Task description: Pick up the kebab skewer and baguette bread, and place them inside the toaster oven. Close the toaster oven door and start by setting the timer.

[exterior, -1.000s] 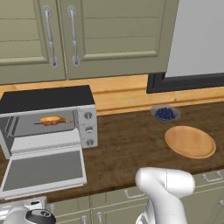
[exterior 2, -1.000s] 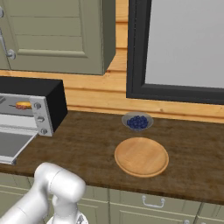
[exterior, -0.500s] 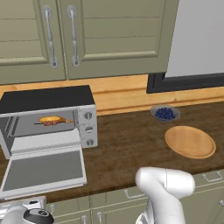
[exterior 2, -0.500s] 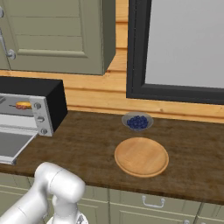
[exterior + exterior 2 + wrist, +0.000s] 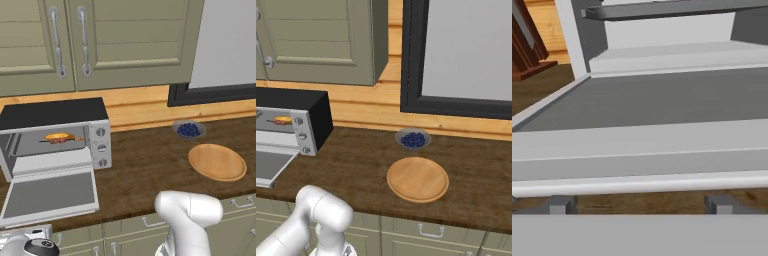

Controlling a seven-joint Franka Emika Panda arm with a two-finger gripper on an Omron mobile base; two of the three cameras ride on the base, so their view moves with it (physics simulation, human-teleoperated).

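Pincer [image 5: 639, 205] low at the front edge of the toaster oven door [image 5: 50, 195], fingertips [image 5: 559, 205] spread just under the bar handle [image 5: 639, 182]. Door lies dropped flat over the worktop [image 5: 145, 165]. Beyond it, inside the toaster oven [image 5: 55, 131], baguette bread [image 5: 58, 135] and kebab skewer [image 5: 62, 141] sit on the rack. Wooden plate [image 5: 217, 162] and blueberry bowl [image 5: 188, 129] farther right.

Dark wood counter [image 5: 145, 165] carries toaster oven [image 5: 55, 132], blueberry bowl [image 5: 188, 130], wooden plate [image 5: 217, 162].
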